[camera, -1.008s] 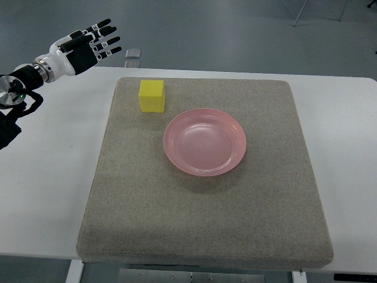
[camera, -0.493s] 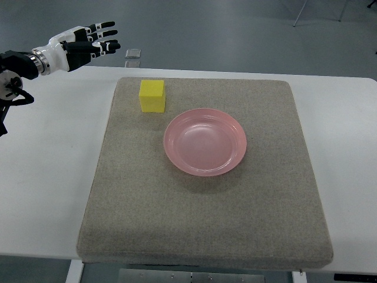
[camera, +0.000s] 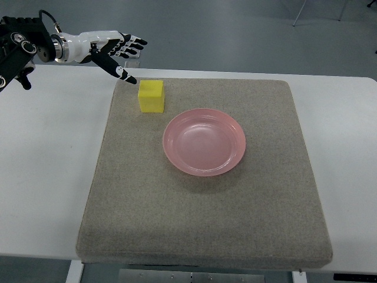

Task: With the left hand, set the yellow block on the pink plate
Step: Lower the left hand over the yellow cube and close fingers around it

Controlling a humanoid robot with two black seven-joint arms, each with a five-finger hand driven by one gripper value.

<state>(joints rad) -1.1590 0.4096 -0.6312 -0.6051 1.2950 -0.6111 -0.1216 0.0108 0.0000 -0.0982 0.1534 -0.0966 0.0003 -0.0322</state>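
Note:
A yellow block (camera: 151, 96) rests on the grey mat (camera: 206, 200) near its far left corner. Just right of it and a bit nearer lies the pink plate (camera: 204, 141), with nothing on it. My left hand (camera: 121, 54) hovers up and to the left of the block, fingers spread and holding nothing; its thumb tip points down close to the block's far left corner. The right arm is out of view.
The mat lies on a white table (camera: 47, 177). A small clear object (camera: 133, 53) lies on the floor beyond the table's far edge, partly behind my left hand. Chair legs (camera: 300, 15) stand at the far right.
My left hand has swung rightwards and slightly down, from beyond the table's far left corner to just beside the block. The block and the plate have not moved.

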